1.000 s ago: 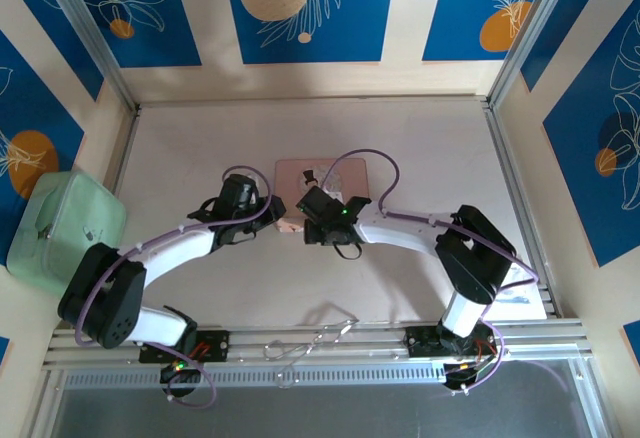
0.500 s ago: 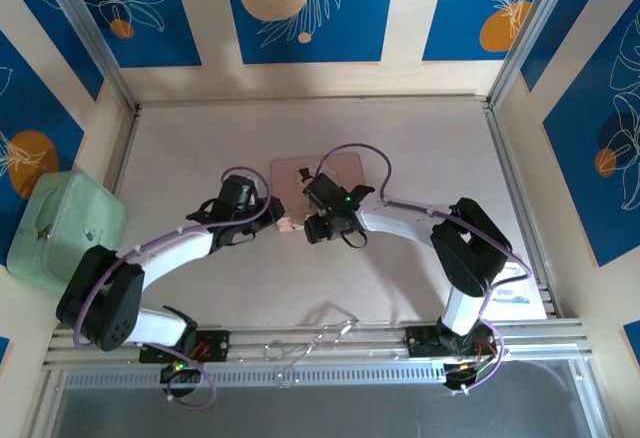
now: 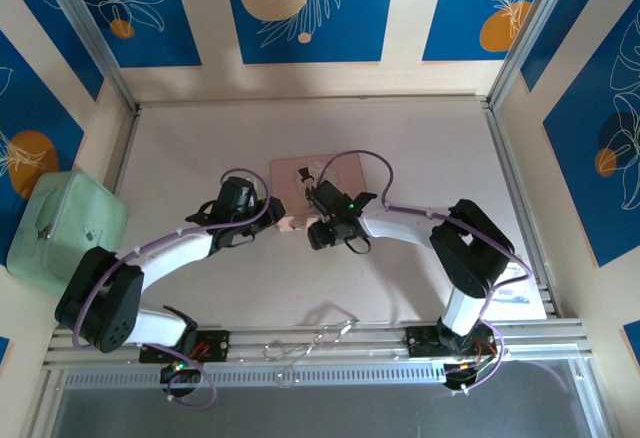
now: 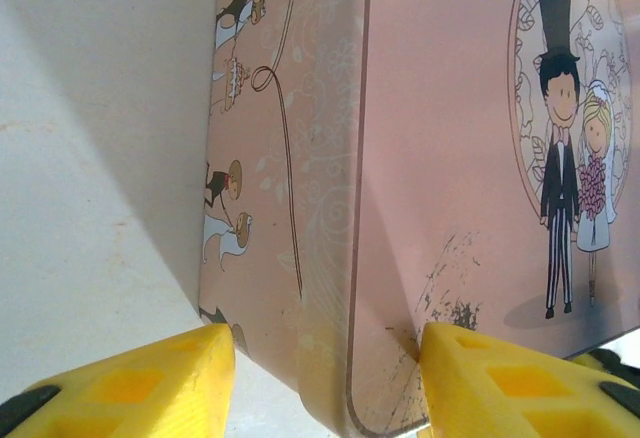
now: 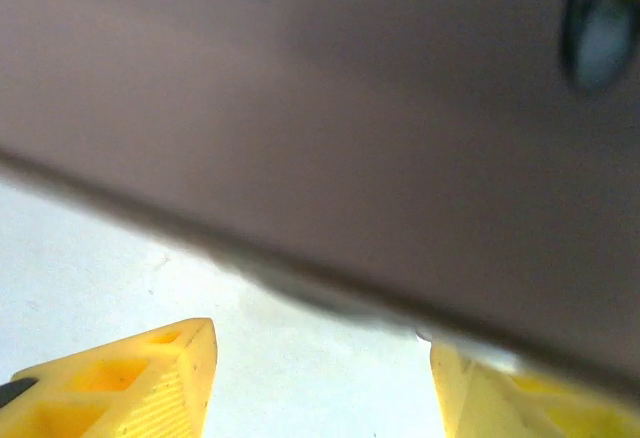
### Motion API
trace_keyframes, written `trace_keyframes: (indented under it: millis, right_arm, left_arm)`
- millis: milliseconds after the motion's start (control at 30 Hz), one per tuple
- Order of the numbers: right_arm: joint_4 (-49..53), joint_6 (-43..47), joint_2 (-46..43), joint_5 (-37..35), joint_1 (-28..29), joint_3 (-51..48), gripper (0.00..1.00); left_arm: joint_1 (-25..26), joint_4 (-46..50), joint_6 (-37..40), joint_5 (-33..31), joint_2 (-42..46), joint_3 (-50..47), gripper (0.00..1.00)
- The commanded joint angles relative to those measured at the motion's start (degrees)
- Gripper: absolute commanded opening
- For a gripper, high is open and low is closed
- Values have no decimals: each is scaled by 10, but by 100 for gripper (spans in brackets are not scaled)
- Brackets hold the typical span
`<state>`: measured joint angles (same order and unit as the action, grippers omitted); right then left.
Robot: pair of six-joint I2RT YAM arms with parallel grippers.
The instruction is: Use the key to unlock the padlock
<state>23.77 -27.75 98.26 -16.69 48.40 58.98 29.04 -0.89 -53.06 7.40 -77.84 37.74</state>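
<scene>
**A:** Starting far left: pale green case [image 3: 62, 223] parked outside the rail, out of play. Next, the left gripper [image 4: 325, 388], straddling the near-left corner of the pink tin [image 4: 440, 158]. One yellow finger beside the side wall, the other up against the lid.

**B:** Clamped?

**A:** Can't tell. Fingers apart with the corner between, both hard by the metal. Squeezing or merely bracketing, impossible to call. Seems to have eased a shade wider over the last second.

**B:** And the change?

**A:** From above, tin nudged slightly leftward against a second ago. Right arm re-posed too, wrist swung round and drawn back toward the tin's near edge.

**B:** Meaning?

**A:** Probably still setting up: tin being squared and steadied, lock work not yet begun. No key gripped on the right, so that fetch likely still ahead.

**B:** Padlock?

**A:** Moving right along the tin's wall on the right wrist camera: padlock [image 5: 600, 23], probably. Small bluish blob with a dark rim, high at the right, against the brownish-pink wall. Too blurred for shackle or keyhole. Tiny beside the tin.

**B:** Right gripper?

**A:** Right gripper [image 5: 320, 388] spread wide, only bare table [image 5: 100, 258] between the fingers. Sitting low in front of that wall, nothing held.
</scene>
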Motion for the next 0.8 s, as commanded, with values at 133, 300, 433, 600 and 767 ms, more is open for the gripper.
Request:
trace_keyframes:
  millis: [133, 300, 433, 600, 767]
  right_arm:
    - [-259, -64, -193, -111, 56, -213, 60]
    - [-467, -55, -229, -56, 12, -343, 59]
    - [-500, -26, -195, 92, -61, -331, 51]
    - [-544, -34, -164, 187, -111, -343, 50]
    - [-520, -20, -155, 203, -117, -343, 53]
  left_arm:
    - [1, 30, 6, 12, 10, 22, 55]
    - [1, 41, 16, 13, 5, 37, 54]
    - [1, 46, 15, 5, 3, 41, 53]
    - [1, 49, 11, 18, -5, 49, 51]
    - [1, 22, -6, 17, -2, 31, 51]
